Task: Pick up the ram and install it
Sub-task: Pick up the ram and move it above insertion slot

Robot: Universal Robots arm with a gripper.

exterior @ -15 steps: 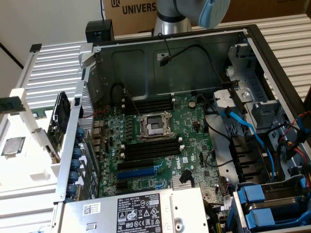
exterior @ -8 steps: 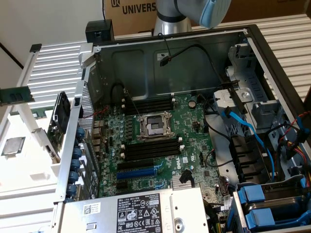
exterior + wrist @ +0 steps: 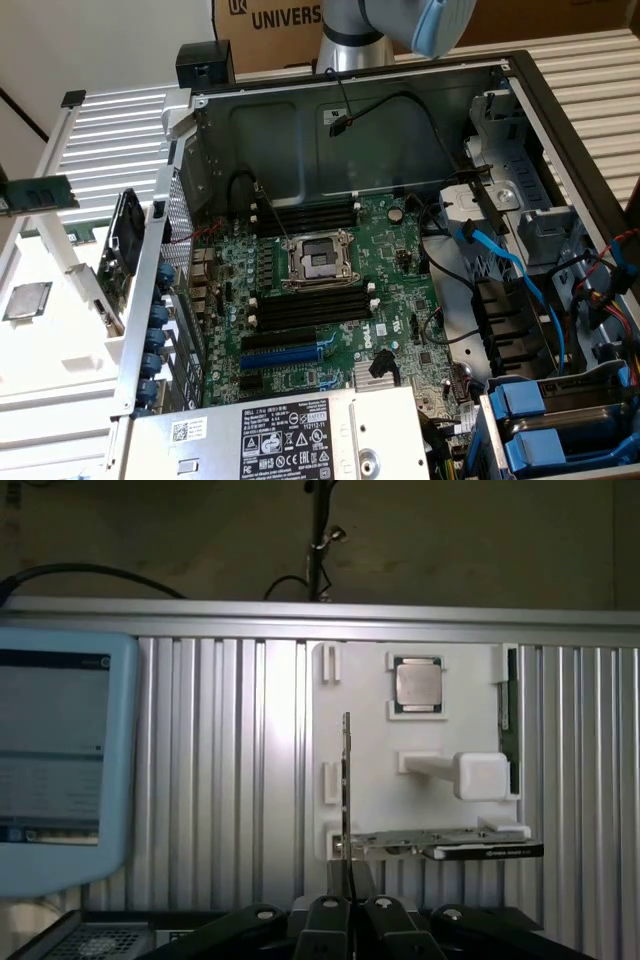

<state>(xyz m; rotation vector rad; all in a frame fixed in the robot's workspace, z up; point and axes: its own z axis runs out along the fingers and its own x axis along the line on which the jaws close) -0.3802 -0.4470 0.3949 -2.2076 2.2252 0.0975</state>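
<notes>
The ram (image 3: 345, 780) stands edge-on as a thin strip rising from my gripper (image 3: 346, 905), whose fingers are shut on its near end. It hangs above the white tray (image 3: 370, 780). In the exterior view the ram (image 3: 40, 194) is a green stick reaching in from that view's left edge, over the tray (image 3: 60, 330). The open computer case holds the motherboard (image 3: 400, 300), with long black memory slots (image 3: 305, 215) above the CPU socket (image 3: 320, 260) and more slots (image 3: 310, 305) below it. These lie well to the exterior view's right of the ram.
On the tray lie a CPU chip (image 3: 418, 683) and a black card (image 3: 470, 848). The case's side wall (image 3: 150, 300) with blue ports stands between tray and motherboard. Cables (image 3: 500, 260) and drive bays (image 3: 560, 420) crowd the case's right. A blue pendant (image 3: 60, 750) rests on the ribbed table.
</notes>
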